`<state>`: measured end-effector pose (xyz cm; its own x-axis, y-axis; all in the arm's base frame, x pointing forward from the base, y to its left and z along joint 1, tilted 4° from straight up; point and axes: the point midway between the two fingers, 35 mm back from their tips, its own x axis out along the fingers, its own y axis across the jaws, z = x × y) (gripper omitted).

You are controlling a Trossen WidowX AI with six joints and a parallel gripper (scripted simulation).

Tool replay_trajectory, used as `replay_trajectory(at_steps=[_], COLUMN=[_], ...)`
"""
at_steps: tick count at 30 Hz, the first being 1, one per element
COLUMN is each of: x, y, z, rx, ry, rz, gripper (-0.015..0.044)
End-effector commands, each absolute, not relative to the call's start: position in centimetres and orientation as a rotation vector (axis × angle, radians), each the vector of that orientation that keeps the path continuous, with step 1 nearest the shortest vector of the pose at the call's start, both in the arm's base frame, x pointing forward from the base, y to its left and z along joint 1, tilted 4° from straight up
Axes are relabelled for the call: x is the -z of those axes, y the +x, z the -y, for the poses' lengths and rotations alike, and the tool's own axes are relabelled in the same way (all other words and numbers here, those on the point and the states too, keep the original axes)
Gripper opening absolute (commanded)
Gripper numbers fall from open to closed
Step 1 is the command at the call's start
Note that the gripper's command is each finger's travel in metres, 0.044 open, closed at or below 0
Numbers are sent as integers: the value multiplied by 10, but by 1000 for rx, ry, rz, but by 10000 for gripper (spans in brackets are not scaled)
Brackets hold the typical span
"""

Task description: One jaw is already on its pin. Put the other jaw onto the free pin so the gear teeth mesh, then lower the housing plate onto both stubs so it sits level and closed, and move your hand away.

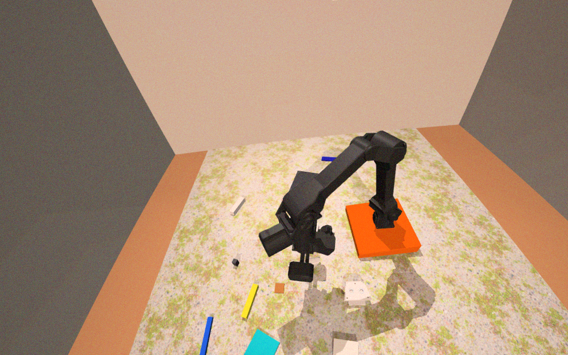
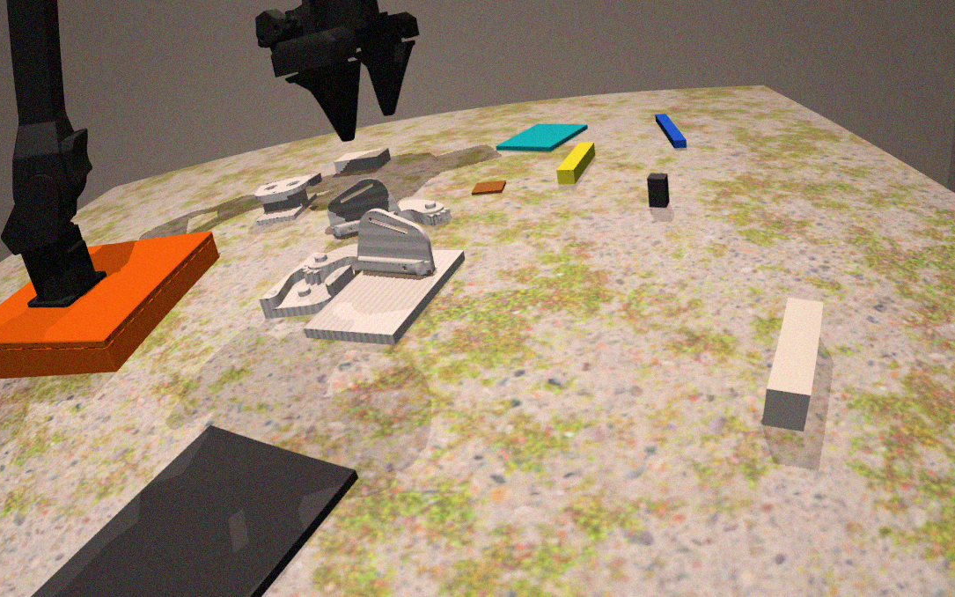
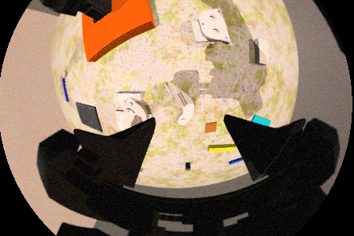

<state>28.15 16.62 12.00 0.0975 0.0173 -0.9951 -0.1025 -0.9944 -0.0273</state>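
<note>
My gripper is open and empty, high above the table. The free jaw rests on the table beyond the base, its toothed end towards the orange tile. The pale base carries the seated jaw, whose slotted panel stands up; the free pin shows in front of its gear. A finger partly covers the base in the wrist view, and the arm hides it in the top view. The housing plate, with two round holes, sits on a small stand apart from the base.
Around are the orange tile, yellow bar, black block, cyan plate, dark plate and white bar. The arm stands on an orange slab.
</note>
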Motion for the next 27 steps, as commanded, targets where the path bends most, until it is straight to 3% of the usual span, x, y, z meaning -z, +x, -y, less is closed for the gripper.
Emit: replay_trajectory(at_steps=[1,15,27], x=[-119,-120,-80], y=[279,275,278], z=[-164,-158,-158], rx=[-2097,-2250,-2256], ry=[-2300,-2476,-2484], rz=[-1,393,413], gripper=[440,440,440])
